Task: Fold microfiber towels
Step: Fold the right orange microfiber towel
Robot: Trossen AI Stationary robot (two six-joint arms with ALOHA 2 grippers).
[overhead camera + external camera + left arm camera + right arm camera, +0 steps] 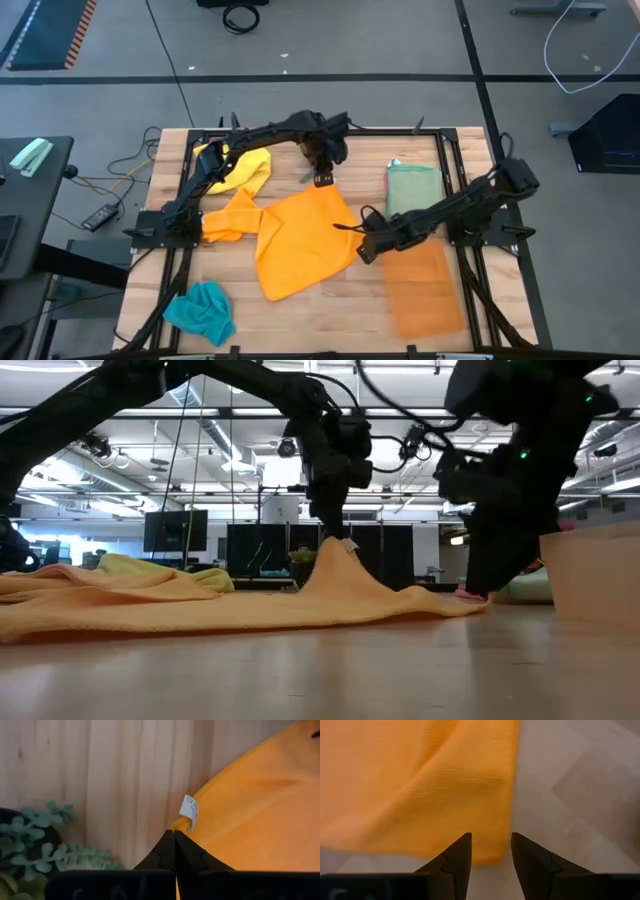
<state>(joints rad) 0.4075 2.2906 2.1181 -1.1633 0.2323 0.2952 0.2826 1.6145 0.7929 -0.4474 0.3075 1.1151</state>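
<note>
An orange microfiber towel (300, 240) lies spread in the middle of the table. My left gripper (322, 181) is shut on its far corner, which stands up in a peak (336, 555). My right gripper (362, 250) hovers open at the towel's right corner (495, 851), its fingers pointing down on either side of the corner's tip; I see no touch. A second orange towel (230, 218) lies bunched at the left, and a yellow towel (245, 165) sits at the far left. My left gripper pinches the orange towel's far corner (184, 826) between its two fingers, right beside the white label (189, 812). The fingers come from above, pointing down. The corner is lifted into a tent while the rest of the towel lies on the table.
A folded pale green towel (412, 185) lies at the far right. The translucent orange mat (425, 290) lies at the near right, and a teal towel (200, 312) is crumpled at the near left. A small green plant (40, 847) stands by the lifted corner.
</note>
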